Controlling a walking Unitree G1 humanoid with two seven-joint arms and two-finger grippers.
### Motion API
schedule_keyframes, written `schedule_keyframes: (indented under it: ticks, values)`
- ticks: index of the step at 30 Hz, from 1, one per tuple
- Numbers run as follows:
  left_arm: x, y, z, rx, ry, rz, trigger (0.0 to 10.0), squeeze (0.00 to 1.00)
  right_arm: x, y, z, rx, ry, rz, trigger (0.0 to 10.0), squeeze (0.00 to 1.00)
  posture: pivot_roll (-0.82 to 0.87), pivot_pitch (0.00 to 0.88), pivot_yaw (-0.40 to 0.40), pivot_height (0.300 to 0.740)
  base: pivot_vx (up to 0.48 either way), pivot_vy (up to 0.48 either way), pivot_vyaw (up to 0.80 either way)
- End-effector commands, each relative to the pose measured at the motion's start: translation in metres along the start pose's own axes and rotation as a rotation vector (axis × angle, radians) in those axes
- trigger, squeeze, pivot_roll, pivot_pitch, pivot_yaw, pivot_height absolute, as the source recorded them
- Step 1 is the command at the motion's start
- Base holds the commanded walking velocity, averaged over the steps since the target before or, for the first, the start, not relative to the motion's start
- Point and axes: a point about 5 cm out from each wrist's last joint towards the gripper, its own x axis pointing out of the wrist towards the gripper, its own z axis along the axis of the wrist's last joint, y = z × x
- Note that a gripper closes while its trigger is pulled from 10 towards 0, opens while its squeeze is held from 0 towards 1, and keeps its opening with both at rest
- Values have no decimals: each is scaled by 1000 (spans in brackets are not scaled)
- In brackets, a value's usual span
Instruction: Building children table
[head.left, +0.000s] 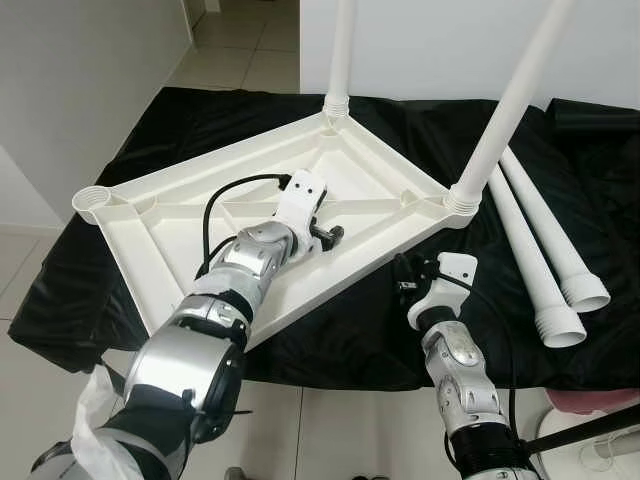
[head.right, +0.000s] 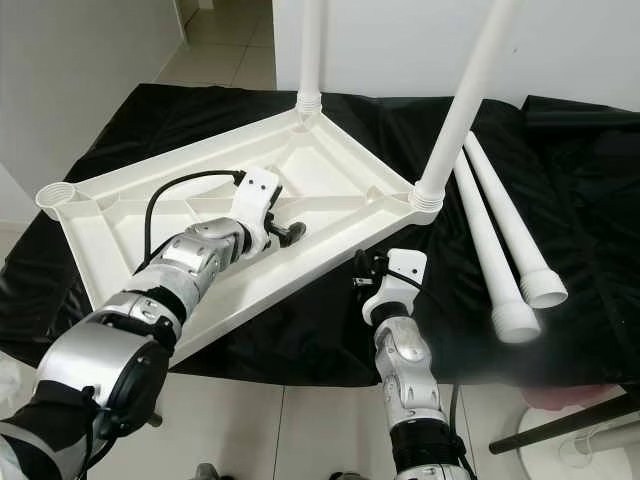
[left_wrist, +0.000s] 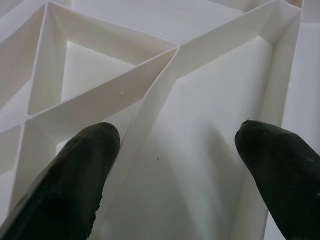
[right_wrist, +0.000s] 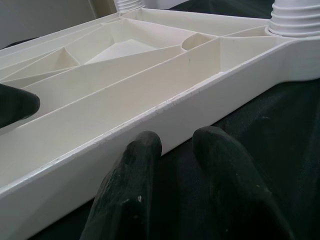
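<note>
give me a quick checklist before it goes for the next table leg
1. Upside-down white tabletop lies on the black cloth: ok.
2. Two legs screwed in, far one and right-hand one, both standing upright: ok.
3. Empty corner socket on the robot's left is unobstructed: ok. The nearest corner is hidden behind the left arm: cannot tell.
4. Two spare legs lie side by side on the cloth to the right, within view: ok.
5. Left gripper open over the tabletop's ribs, holding nothing: ok.
6. Right gripper by the tabletop's near edge, fingers nearly together, not holding a leg: not ok for picking yet.
</note>
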Motion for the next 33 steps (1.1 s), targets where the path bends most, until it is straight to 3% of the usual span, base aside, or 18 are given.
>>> schedule_keyframes:
  ticks: [1,8,11,19,23,25,33]
  values:
    - [-2,12,-16,-55,68,163,10000,0,-1,-1,-1,7,9,-10,10000,0,-33,108,35,740,0,0,0]
    - [-3,17,-13,-68,66,200,10000,0,-1,-1,-1,9,9,-15,10000,0,-34,110,34,740,0,0,0]
    - [-4,22,-16,-26,87,241,10000,0,-1,-1,-1,9,10,-14,10000,0,-33,112,32,740,0,0,0]
    - [-3,22,-19,16,117,248,10000,0,-2,0,-3,6,16,-3,10000,0,-30,115,26,740,0,0,0]
    - [-3,21,-21,-1,121,243,10000,0,-2,1,-3,5,16,-1,10000,0,-32,116,26,740,0,0,0]
    - [-3,20,-25,-30,126,257,0,0,-3,0,-3,5,17,-3,10000,0,-35,116,23,740,0,0,0]
    - [-3,21,-23,-50,106,261,0,0,-4,1,-3,4,20,-1,10000,0,-34,114,22,740,0,0,0]
